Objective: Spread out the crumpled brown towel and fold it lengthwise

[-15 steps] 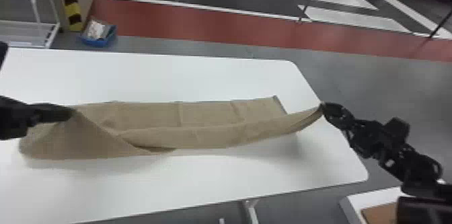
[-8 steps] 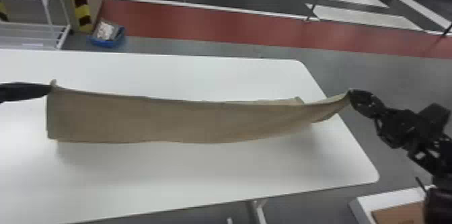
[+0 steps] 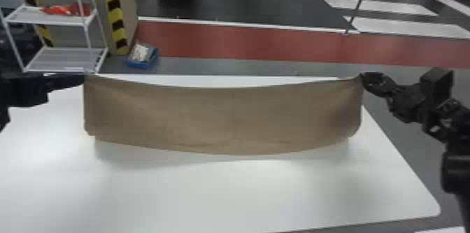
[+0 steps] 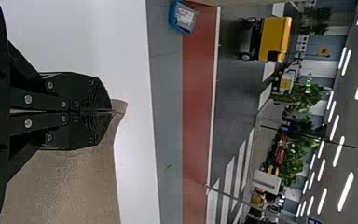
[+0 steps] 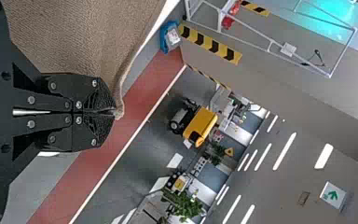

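Brown, the towel [image 3: 223, 120] hangs stretched over the table [image 3: 223, 197], upper corners pinched between the closed fingers of the left gripper [image 4: 111, 111] and right gripper [image 5: 115, 112]. Pulling too hard could slip either seemingly shallow pinch.

From where I stand, the left gripper [image 3: 83, 77] comes in at the left edge of the frame, its black fingers [image 4: 81, 88] closed on the brown towel [image 4: 70, 186]. A small fold pokes out past the tips, and the cloth spreads into the lower left corner. The white table [image 4: 79, 42] runs from the upper left down to bottom centre. Near the top, a blue bin [image 4: 173, 16] sits beside the red floor strip [image 4: 197, 98]. I see a yellow cart [image 4: 275, 38] at upper right, green plants [image 4: 293, 175] at lower right, and ceiling lights [image 4: 346, 191] glowing along the right side.
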